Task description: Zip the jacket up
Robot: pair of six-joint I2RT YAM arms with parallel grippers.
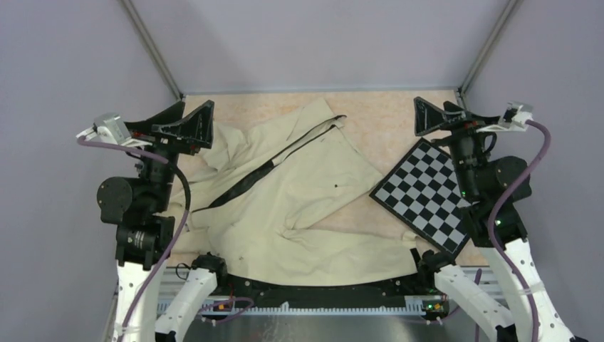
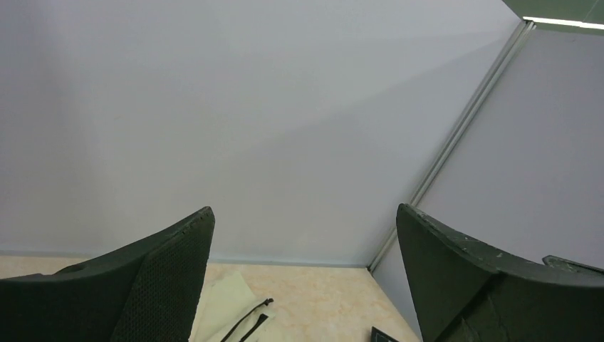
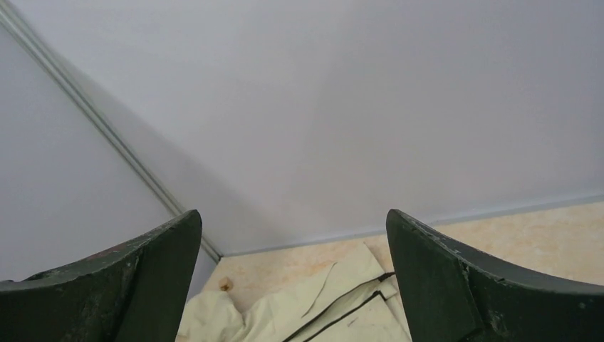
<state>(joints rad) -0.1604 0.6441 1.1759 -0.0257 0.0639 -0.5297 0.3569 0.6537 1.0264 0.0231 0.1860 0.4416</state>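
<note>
1. The cream jacket (image 1: 299, 206) lies wrinkled in the middle of the table (image 1: 384, 117).
2. Its black zipper (image 1: 249, 178) runs slanted.
3. The left gripper (image 1: 198, 107) is spread wide, holding nothing.
4. The right gripper (image 1: 430, 104) is spread wide too, near the checkerboard (image 1: 424, 194).

A checkerboard (image 1: 425, 194) lies askew on the table (image 1: 384, 114).

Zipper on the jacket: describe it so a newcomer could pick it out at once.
On the pale table, a wrinkled cream jacket covers the middle. A thin black zipper strip runs diagonally across it, from its far edge toward the left arm. It is the only long dark line on the cloth, unlike the small dark snap.
</note>
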